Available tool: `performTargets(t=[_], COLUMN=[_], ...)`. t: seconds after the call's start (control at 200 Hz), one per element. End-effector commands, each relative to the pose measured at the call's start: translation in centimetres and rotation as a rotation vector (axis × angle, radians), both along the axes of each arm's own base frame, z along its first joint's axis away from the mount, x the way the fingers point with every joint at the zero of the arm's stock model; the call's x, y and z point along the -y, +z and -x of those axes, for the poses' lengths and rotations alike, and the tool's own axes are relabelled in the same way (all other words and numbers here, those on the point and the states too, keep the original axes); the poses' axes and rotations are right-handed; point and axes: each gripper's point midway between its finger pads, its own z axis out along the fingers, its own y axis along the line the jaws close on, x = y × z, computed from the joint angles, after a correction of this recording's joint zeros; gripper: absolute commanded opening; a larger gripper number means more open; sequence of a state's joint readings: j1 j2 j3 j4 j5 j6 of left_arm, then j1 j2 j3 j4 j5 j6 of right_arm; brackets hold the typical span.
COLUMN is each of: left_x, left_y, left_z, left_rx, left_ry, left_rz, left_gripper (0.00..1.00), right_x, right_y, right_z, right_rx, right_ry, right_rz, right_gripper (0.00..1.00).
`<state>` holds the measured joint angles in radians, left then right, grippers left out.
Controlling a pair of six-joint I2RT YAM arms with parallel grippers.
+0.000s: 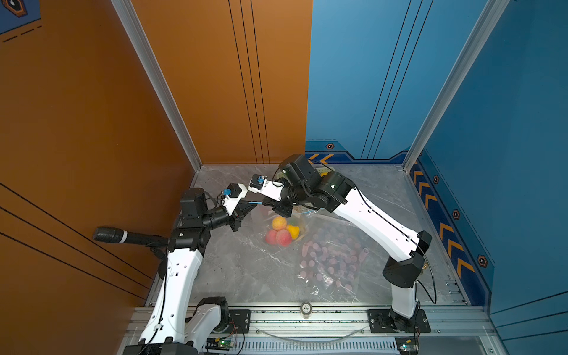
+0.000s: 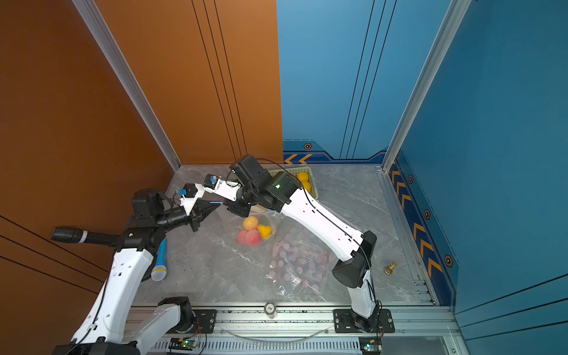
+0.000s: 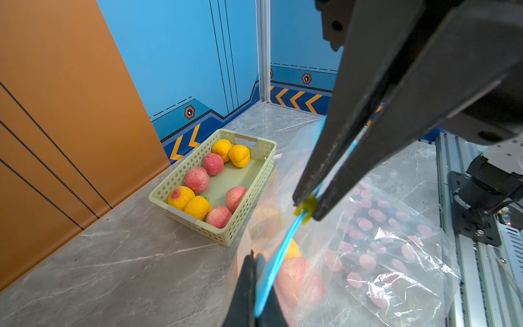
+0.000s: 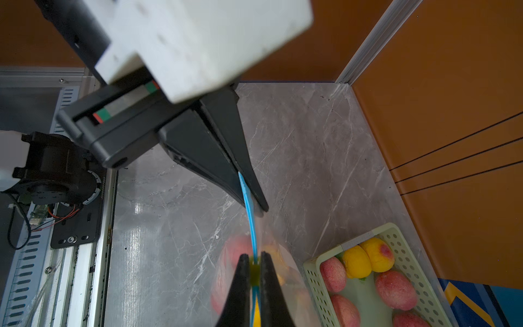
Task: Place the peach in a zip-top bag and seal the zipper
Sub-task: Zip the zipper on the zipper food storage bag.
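Nearest, a metal rail (image 1: 338,318) runs along the front edge of the grey marble worktop (image 1: 246,270), with both arm bases bolted to it. By the worktop's left edge a black microphone (image 1: 123,236) sticks out beside the left arm, and a blue microphone (image 2: 159,261) lies next to that arm. Toward the middle, the left gripper (image 3: 257,263) is clamped tight on one end of the blue zipper (image 3: 283,249) of a clear zip-top bag (image 2: 272,219). Just to its right, almost tip to tip with it, the right gripper (image 4: 254,257) pinches the yellow-green slider (image 3: 305,209) on the same zipper. The zipper is held up off the worktop while the bag's lower part rests near the centre. Four fruits sit inside the bag, among them a pink peach (image 1: 283,237). Behind it, at the back edge, a pale green basket (image 3: 226,232) holds more fruit. Right of the held bag, a spotted bag (image 1: 332,267) of clear plastic lies flat. Near the right edge stands a small brass object (image 2: 390,268).
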<state>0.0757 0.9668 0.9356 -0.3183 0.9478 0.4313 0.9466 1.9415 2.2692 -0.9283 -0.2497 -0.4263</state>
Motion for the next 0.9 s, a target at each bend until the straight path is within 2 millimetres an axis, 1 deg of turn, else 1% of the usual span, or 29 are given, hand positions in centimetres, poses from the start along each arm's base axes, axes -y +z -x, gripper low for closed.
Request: performTargets(t=[0.0,0.2,0.531,0.896], left_x=[-0.9,-1.8,-3.0,-5.1], left_y=[0.4,0.3,0.3,0.5], left_z=[-0.6,-1.3,-2.0,-2.8], left_rx=[0.013,-0.006,-0.023,-0.032], left_ry=[0.056,0.105,0.168,0.268], left_rz=[0.006,0.019,0.035,0.054], left_gripper=[0.00,0.00,0.00,0.00], right_x=[1.9,2.7,4.3,6.7], right_y=[-0.2,-0.6,-1.4,-1.4], right_z=[-0.3,-0.6,-1.1,-1.6], right_rx=[-0.017,-0.020,-0.044,-0.056], right_ry=[-0.048,-0.072,-0.109,-0.154], right_rz=[0.045,0.060,0.081,0.088], right_gripper=[0.00,0.00,0.00,0.00])
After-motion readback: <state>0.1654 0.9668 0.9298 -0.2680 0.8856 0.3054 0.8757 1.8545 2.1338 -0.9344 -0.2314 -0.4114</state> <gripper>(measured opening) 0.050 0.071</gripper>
